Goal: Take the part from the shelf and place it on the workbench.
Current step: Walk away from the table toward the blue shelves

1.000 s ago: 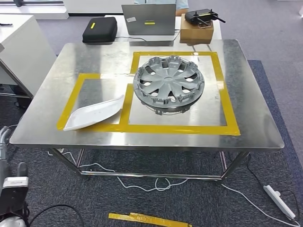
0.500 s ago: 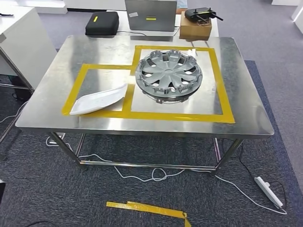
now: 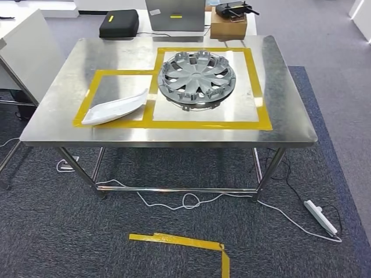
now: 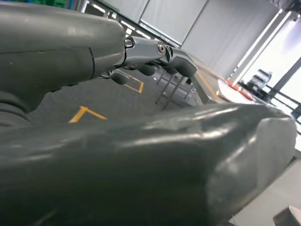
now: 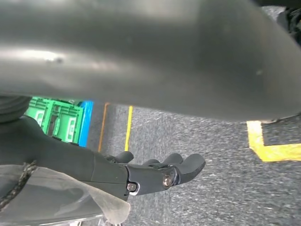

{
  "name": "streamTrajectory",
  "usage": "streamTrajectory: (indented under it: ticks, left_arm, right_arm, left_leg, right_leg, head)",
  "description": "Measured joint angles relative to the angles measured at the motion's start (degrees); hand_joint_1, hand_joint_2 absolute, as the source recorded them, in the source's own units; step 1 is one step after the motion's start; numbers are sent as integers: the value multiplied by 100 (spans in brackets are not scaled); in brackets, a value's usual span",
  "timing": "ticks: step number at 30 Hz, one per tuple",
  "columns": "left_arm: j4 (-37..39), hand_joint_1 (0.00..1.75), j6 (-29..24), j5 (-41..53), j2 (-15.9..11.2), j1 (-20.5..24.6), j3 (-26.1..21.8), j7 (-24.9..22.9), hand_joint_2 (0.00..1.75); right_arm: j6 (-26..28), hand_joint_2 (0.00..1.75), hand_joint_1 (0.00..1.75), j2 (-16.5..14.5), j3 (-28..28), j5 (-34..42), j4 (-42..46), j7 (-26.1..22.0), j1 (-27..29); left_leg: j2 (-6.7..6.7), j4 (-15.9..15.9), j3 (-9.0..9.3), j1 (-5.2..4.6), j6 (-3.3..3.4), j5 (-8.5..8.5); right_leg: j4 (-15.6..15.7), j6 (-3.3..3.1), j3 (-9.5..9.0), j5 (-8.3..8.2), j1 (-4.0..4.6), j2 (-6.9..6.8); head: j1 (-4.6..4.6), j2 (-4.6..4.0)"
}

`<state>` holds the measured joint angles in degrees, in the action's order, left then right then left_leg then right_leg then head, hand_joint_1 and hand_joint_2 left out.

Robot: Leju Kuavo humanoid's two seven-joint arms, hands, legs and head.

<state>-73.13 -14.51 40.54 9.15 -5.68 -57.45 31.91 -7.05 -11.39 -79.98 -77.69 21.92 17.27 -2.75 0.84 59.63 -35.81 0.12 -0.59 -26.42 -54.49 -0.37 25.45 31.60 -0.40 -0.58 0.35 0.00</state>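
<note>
We see the steel workbench [image 3: 65, 124] ahead of us, marked with yellow tape. A grey hubcap [image 3: 197, 77] lies flat inside the larger taped square, toward one o'clock from the bench's middle. A white curved part [image 3: 115, 108] rests at about nine o'clock, lying across the tape edge of the smaller square and with its right tip close to the hubcap.

Our left hand [image 4: 106, 61] holds nothing: its fingers [image 4: 167, 54] stretch out nearly straight, slightly apart from the thick thumb, over grey carpet. Our right hand [image 5: 135, 176] is likewise empty, its fingers [image 5: 184, 167] gently curved and spread, touching nothing, with carpet and yellow floor tape [image 5: 273, 150] beyond them.

Past the bench at twelve o'clock stand a laptop [image 3: 175, 14], a black case [image 3: 119, 24] and a cardboard box [image 3: 228, 26]. A white power strip [image 3: 322, 216] lies on the carpet at four o'clock.
</note>
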Motion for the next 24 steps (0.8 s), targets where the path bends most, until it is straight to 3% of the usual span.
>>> streamTrajectory:
  ticks: [2,3,4,5,6,8,10,11,13,14,15,18,19,20,21,23,24]
  left_arm:
    - [86,0,-27,194,-3,18,-89,-117,0]
    - [215,0,-71,377,-24,40,-174,-190,0]
    - [405,0,-142,594,-62,66,-294,-257,0]
    - [644,0,-241,825,-110,92,-442,-322,0]
    - [914,0,-360,1061,-167,116,-611,-393,0]
    - [1388,0,-584,1449,-261,155,-920,-596,0]
    - [1783,0,-698,1752,-311,203,-1191,-832,0]
    - [1940,0,-702,1899,-318,224,-1313,-937,0]
    - [2207,0,-633,2359,-315,237,-1501,-1088,0]
    - [2321,0,-582,2680,-314,235,-1540,-1116,0]
    - [2438,0,-542,3043,-313,232,-1549,-1115,0]
    - [2763,0,-525,3811,-304,231,-1531,-1024,0]
    - [2864,0,-525,3916,-301,236,-1530,-989,0]
    - [2973,0,-516,3992,-300,244,-1530,-948,0]
    - [3086,0,-492,4047,-301,260,-1530,-899,0]
    - [3328,0,-414,4140,-300,310,-1530,-760,0]
    - [3436,0,-379,4169,-298,338,-1530,-682,0]
  right_arm:
    - [1,0,0,0,-1,-14,0,0,-1]
    - [5,0,0,0,-1,-30,-1,0,0]
    - [14,0,0,0,-2,-49,-4,0,-1]
    - [26,0,0,1,-2,-68,-11,0,-3]
    - [40,0,0,1,-2,-83,-24,0,-5]
    - [68,0,0,3,-2,-101,-59,1,-11]
    - [103,0,0,4,-3,-118,-96,2,-24]
    - [123,0,0,7,-4,-133,-113,0,-30]
    - [156,0,0,19,-4,-176,-138,-1,-30]
    - [166,0,0,31,-5,-196,-151,-1,-25]
    - [171,0,0,46,-6,-217,-164,1,-20]
    - [168,0,0,79,-8,-276,-206,4,-20]
    - [163,0,0,89,-8,-293,-216,4,-20]
    - [157,0,0,101,-8,-311,-225,4,-20]
    - [150,0,0,119,-8,-330,-231,4,-19]
    - [131,0,0,159,-7,-369,-241,10,-22]
    - [123,0,0,182,-6,-384,-244,13,-29]
  left_leg:
    - [-20,577,-105,22,-57,-611]
    - [-21,919,-136,32,-75,-823]
    - [-22,1170,-124,39,-84,-896]
    - [-24,1269,-48,44,-82,-837]
    - [-26,1166,107,46,-71,-681]
    - [-49,481,596,43,-22,-412]
    - [-94,-205,983,25,30,-408]
    - [-111,-364,1044,13,50,-450]
    - [-101,-435,999,4,114,-410]
    - [-89,-444,949,8,159,-364]
    - [-75,-454,890,13,213,-308]
    - [-51,-457,683,-10,303,-145]
    - [-42,-451,606,-25,310,-87]
    - [-31,-441,520,-43,315,-27]
    - [-22,-426,430,-60,318,31]
    - [-15,-378,262,-87,314,133]
    - [-14,-346,200,-102,303,177]
  right_leg:
    - [-2,-55,137,-121,2,-16]
    - [-11,-60,204,-178,9,-21]
    - [-27,-57,270,-233,15,-20]
    - [-54,-54,347,-287,21,-14]
    - [-90,-48,427,-335,26,-2]
    - [-162,-21,583,-410,33,19]
    - [-202,35,693,-492,49,20]
    - [-207,67,732,-540,54,17]
    - [-209,142,788,-602,52,20]
    - [-253,177,832,-531,45,27]
    - [-387,207,898,-359,40,36]
    - [-1333,243,1162,452,31,48]
    - [-1637,245,1196,579,31,48]
    - [-1809,242,1165,561,31,47]
    - [-1802,229,1051,410,33,47]
    - [-1236,163,543,40,57,43]
    - [-761,120,196,-17,78,35]
  head:
    - [-25,0]
    - [-28,0]
    - [-27,0]
    - [-27,0]
    - [-28,0]
    - [-30,0]
    - [-25,0]
    - [-25,0]
    - [-23,0]
    - [-21,0]
    - [-11,0]
    - [15,0]
    - [17,0]
    - [16,0]
    - [17,0]
    - [14,0]
    - [17,0]
